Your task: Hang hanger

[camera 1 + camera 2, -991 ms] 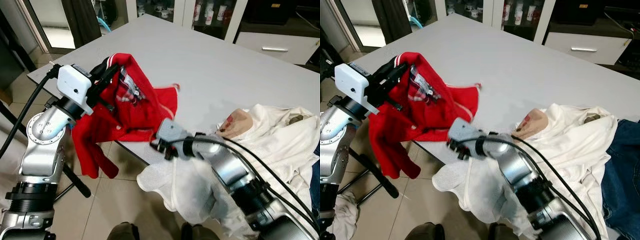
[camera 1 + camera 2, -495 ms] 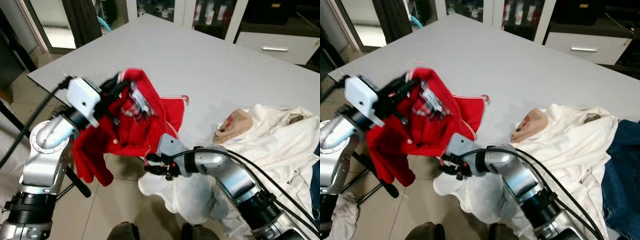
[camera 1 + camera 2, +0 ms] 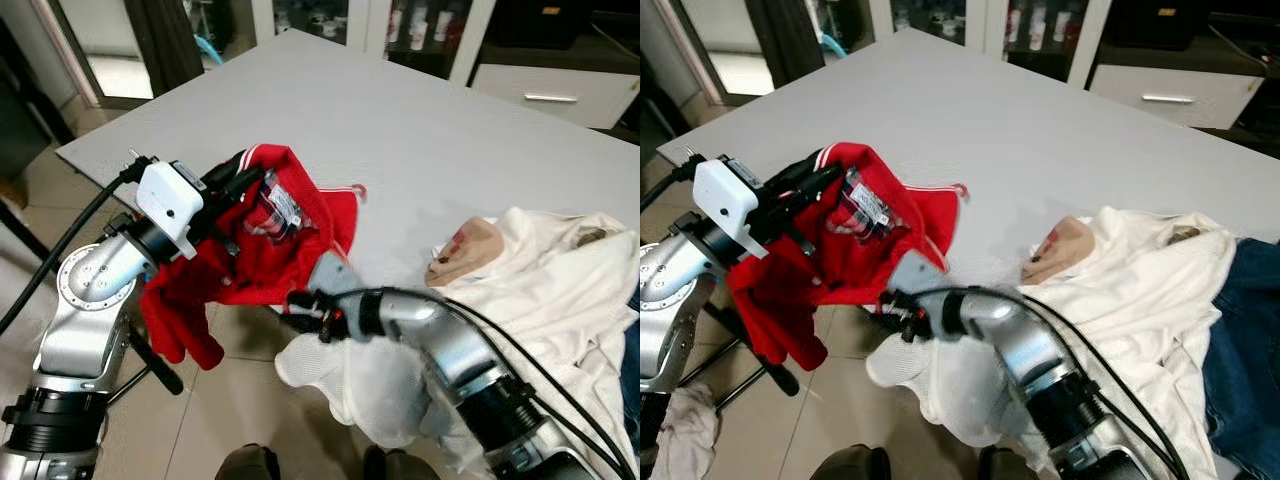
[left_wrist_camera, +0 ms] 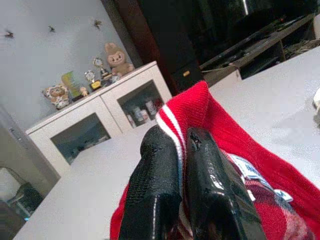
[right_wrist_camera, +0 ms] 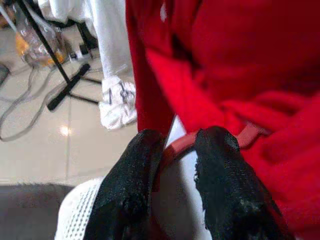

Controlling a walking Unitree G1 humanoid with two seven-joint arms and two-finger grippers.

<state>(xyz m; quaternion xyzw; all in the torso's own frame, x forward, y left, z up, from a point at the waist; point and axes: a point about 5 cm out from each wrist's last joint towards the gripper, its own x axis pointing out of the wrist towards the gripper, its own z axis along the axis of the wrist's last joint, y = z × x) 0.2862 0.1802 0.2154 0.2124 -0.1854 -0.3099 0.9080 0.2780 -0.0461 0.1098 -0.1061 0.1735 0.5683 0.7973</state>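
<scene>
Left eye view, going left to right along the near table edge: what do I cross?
left gripper → red shirt → right gripper → white garment

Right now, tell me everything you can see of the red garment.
The red garment is a soft knit top with white stripes on its collar and a label inside the neck. The left gripper pinches the collar, lifting it over the grey table's edge; one part hangs floorward. The right gripper has its fingers around a thin red hanger.
</scene>
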